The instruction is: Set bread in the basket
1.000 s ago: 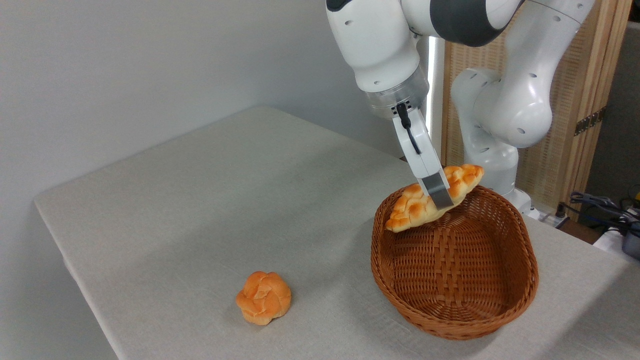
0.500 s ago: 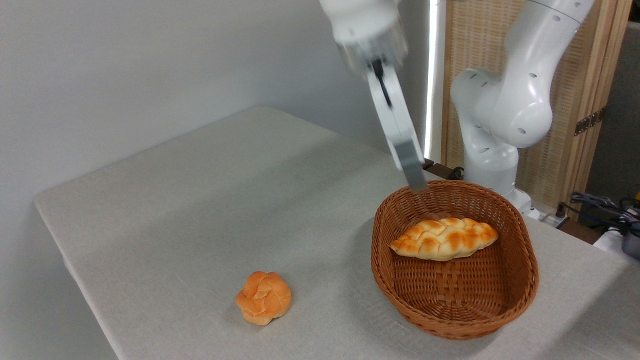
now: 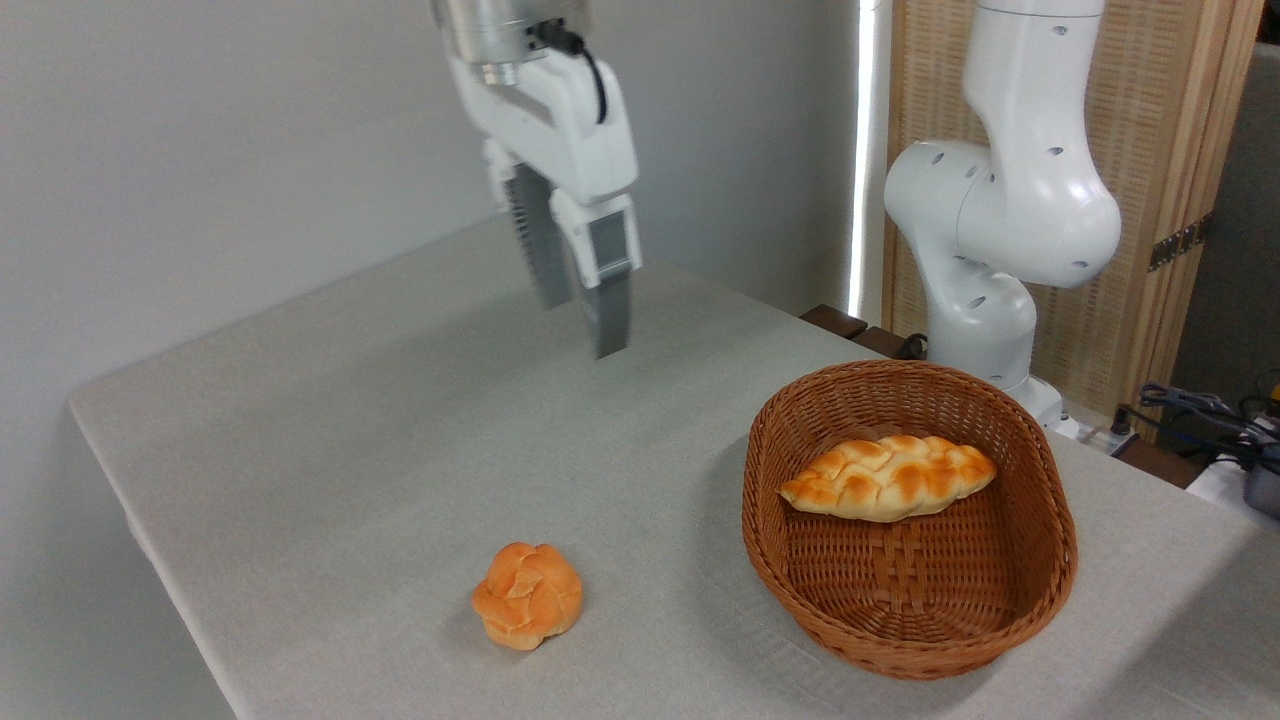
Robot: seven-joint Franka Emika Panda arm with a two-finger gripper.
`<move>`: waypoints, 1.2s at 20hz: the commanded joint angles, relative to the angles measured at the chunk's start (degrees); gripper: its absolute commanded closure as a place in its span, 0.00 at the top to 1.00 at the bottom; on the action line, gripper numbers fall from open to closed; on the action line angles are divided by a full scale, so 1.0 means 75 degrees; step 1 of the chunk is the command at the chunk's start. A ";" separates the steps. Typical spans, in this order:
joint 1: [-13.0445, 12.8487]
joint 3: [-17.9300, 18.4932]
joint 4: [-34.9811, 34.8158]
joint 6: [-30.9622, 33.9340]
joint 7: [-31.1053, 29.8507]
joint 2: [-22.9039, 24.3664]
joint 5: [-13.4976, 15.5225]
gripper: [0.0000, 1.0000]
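- Empty and with its two fingers apart, the end effector hangs high over the far part of the worktop, well away from the basket.
- The bread lies inside the basket, leaning on the far wall, so the task looks finished.
- Risk is small: a low sweep of the arm could push the basket or the round bun.
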State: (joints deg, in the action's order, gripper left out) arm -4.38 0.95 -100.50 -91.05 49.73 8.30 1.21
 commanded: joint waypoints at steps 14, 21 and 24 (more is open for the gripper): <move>0.0431 -0.0315 0.0533 -0.0047 -0.0924 -0.0474 0.0096 1.00; 0.0337 -0.0139 0.1213 0.0105 -0.1018 -0.0791 0.0108 1.00; 0.0127 0.0188 0.1213 0.0152 -0.1006 -0.0779 0.0108 1.00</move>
State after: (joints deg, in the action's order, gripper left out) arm -1.33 -0.44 -93.26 -91.55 43.08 3.43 1.67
